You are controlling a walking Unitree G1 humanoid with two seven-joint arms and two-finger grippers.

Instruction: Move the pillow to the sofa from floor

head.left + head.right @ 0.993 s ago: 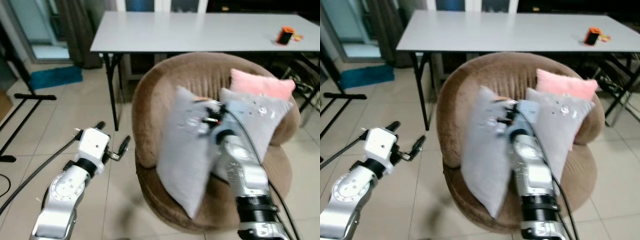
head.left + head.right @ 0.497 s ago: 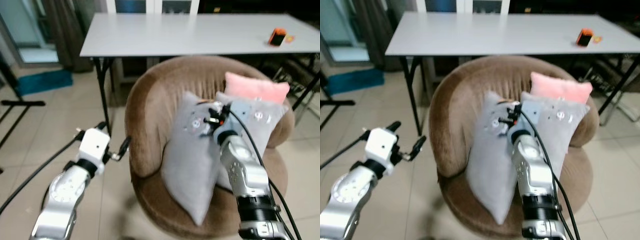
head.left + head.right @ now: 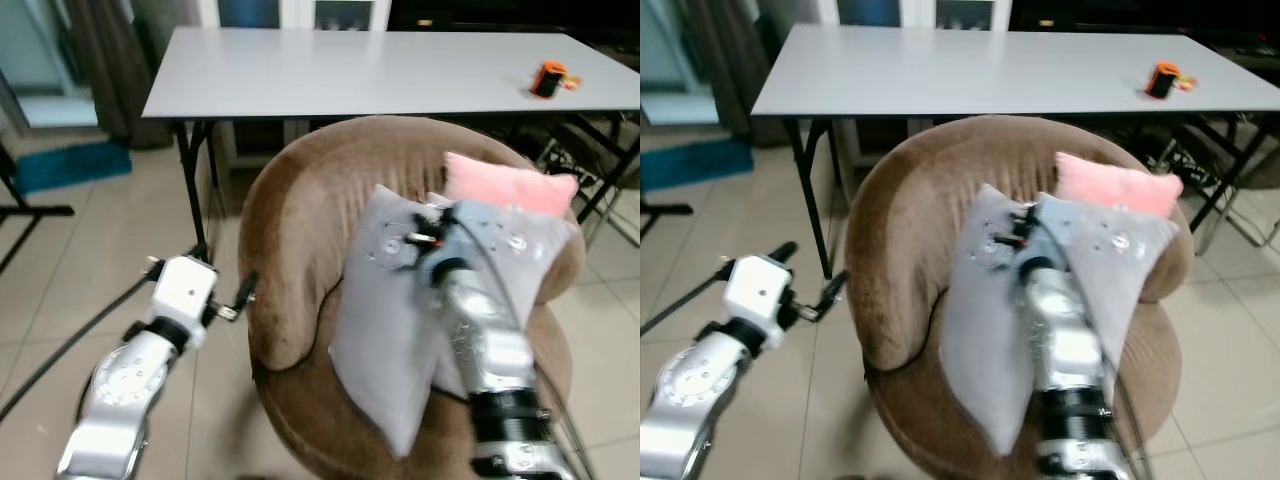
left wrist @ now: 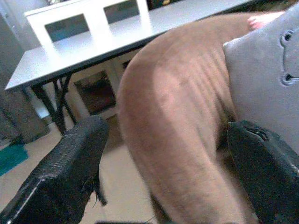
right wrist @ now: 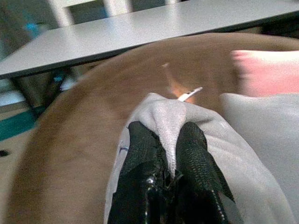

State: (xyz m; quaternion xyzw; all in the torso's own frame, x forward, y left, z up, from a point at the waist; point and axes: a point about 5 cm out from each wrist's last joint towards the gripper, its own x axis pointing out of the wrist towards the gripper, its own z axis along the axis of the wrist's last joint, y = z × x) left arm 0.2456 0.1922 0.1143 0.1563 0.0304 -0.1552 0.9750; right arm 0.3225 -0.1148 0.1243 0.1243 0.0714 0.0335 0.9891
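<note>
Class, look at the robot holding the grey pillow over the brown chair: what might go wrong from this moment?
1. The right gripper pinches only the top edge of the grey pillow; the fabric may slip out.
2. The pillow hangs tilted over the chair's front; released now, it might slide to the floor.
3. It leans on a second grey pillow and could push it over.

The right gripper [image 5: 169,140] pinches the grey pillow's [image 5: 163,114] top corner over the brown sofa [image 5: 93,107].

Brown sofa [image 3: 300,240] under three pillows [image 3: 385,320]
</note>
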